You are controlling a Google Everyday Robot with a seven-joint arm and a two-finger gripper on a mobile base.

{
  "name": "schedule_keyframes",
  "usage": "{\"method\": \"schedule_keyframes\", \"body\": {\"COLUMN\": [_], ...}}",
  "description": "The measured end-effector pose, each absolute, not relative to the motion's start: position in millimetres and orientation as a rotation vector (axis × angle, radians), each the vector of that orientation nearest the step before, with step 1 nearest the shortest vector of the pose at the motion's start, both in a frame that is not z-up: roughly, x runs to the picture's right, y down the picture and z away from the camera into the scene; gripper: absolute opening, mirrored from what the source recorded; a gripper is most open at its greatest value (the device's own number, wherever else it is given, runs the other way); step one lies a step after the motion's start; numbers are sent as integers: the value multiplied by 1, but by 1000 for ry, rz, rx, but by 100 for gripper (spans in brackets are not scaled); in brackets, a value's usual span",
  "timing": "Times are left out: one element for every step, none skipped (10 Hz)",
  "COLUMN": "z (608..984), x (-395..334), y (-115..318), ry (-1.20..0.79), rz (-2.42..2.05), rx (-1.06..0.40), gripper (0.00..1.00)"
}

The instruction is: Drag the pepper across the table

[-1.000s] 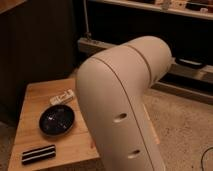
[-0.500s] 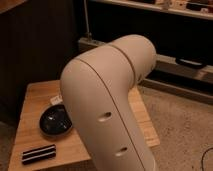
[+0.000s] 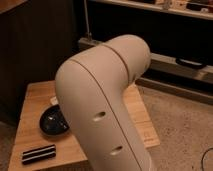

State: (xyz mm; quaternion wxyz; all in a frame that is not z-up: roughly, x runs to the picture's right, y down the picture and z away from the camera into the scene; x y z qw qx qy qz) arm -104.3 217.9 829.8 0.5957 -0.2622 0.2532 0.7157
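A big cream-coloured robot arm (image 3: 102,110) fills the middle of the view. It bends like an elbow and hides a lot of the desk (image 3: 35,102) behind it. The desk is small, made of light wooden planks, and stands on a speckled floor (image 3: 185,125).

On the desk, to the left of the arm, sits a dark round bowl (image 3: 51,122). The arm covers the bowl's right side. Just above the bowl, a small pale flat thing (image 3: 54,100) peeks out beside the arm; I cannot tell what it is. Near the front left corner of the desk lies a flat black bar with a light stripe (image 3: 38,153). It is well apart from the bowl.

Behind the desk there is a dark wall on the left and long dark shelves (image 3: 170,65) on the right. A metal pole (image 3: 88,20) stands up at the back.

The end effector is out of sight, somewhere behind or below the big arm. Its two fingers are partly open. I cannot tell if it holds or touches anything.

The pepper is hidden too. I cannot see any orange on the desk, so I cannot say where it lies.

Compared with a moment ago, the arm has swung to the left. It now covers more of the bowl and more of the desk top. The bowl and the black bar lie in the same spots as before.
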Motion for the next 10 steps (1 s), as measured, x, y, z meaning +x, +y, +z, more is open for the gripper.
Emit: {"method": "schedule_keyframes", "body": {"z": [830,831,831,831,831,831,831,831,831,831], "x": [-106,-109,-110,-113,-115,-115,-115,-117,-127,-138], "y": [219,219,219,219,219,219,218,218,218,217], "ry": [590,590,592,590,588,587,586,585,579,574], "rz": [1656,1648,1640,1634,1632,1634,1635,1631,1617,1602], "rx": [-610,-612,-612,-613,-614,-614,-615,-615,-619,-622], "gripper": [30,30,30,30,30,30,30,30,30,30]}}
